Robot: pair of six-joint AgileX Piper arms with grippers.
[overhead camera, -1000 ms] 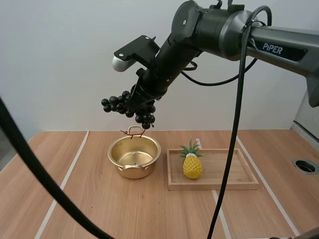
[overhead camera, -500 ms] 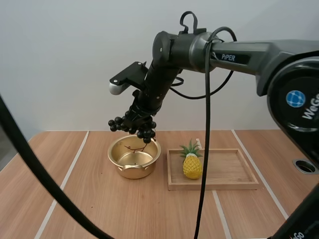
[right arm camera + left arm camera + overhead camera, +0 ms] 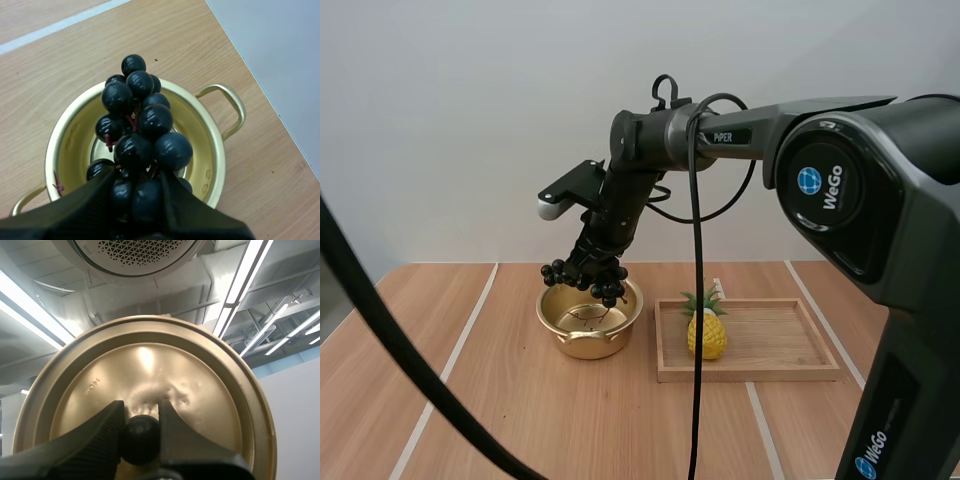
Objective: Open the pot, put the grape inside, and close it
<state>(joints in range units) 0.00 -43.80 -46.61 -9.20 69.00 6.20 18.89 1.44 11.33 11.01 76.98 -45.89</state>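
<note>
Grapes (image 3: 140, 130) pinched by right end effector (image 3: 139, 176) over pot (image 3: 216, 150); left end effector (image 3: 140, 408) clamps lid (image 3: 205, 380).

The table (image 3: 520, 420) bears pot (image 3: 588, 346) and wooden tray (image 3: 772, 338) (just apart).

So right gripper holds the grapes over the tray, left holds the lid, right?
No: the right gripper holds the grapes over the pot, not the tray; the right wrist view shows it. The left gripper holds the lid.

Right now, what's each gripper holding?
Left gripper: shut on round gold lid, by its black knob.
Right gripper: shut on bunch of dark grapes, above gold pot.
</note>
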